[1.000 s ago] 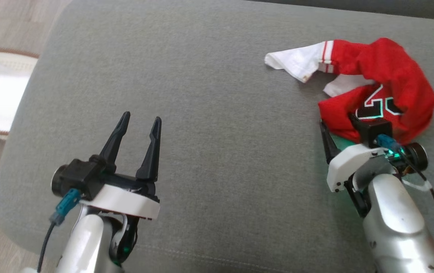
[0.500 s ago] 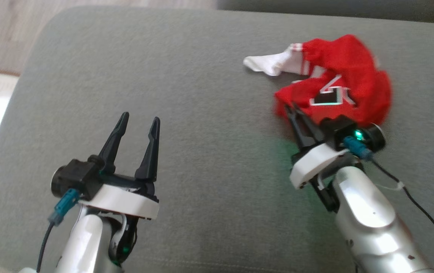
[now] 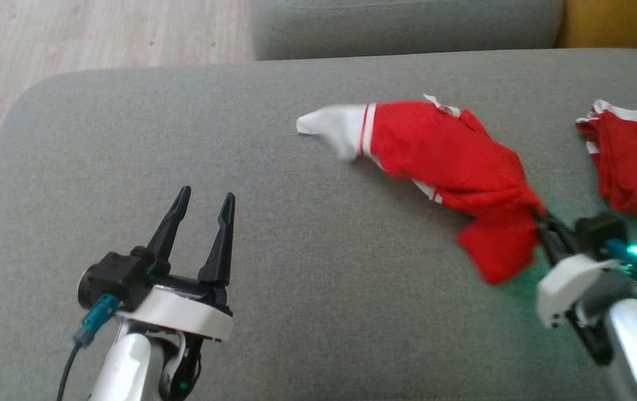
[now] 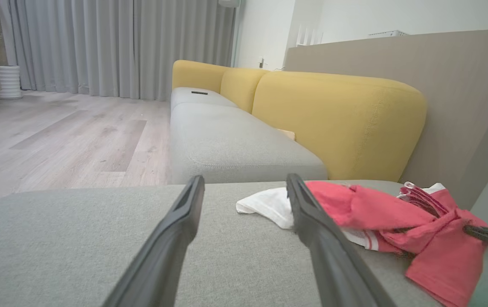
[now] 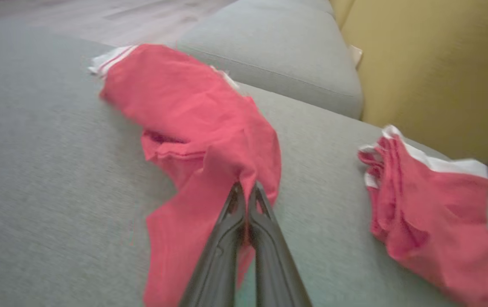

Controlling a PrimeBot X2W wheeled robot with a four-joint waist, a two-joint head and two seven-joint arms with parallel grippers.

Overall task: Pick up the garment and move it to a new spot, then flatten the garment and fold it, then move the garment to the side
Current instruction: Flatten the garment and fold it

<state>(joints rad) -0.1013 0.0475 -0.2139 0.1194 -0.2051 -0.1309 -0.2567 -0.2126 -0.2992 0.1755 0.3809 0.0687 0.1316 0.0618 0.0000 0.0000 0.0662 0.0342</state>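
Observation:
The garment (image 3: 441,156) is red with a white sleeve end and lies stretched out across the grey cushion (image 3: 274,234). My right gripper (image 3: 541,218) is shut on its near red end, which hangs lifted and bunched at the fingertips. In the right wrist view the closed right gripper (image 5: 246,188) pinches the garment (image 5: 184,98). My left gripper (image 3: 205,195) stands open over bare cushion to the left, holding nothing. The left wrist view shows the open left gripper (image 4: 244,181), with the garment (image 4: 355,204) ahead to the right.
A second red-and-white garment (image 3: 636,167) lies folded at the cushion's right, beside my right gripper; it appears too in the right wrist view (image 5: 423,200). A yellow sofa back (image 4: 338,123) and another grey seat (image 3: 407,28) lie beyond. Wooden floor (image 3: 101,39) is far left.
The head camera has shifted. My right gripper has shut on the garment's near edge, and the curled heap has been drawn out into a long strip. The left gripper stays open.

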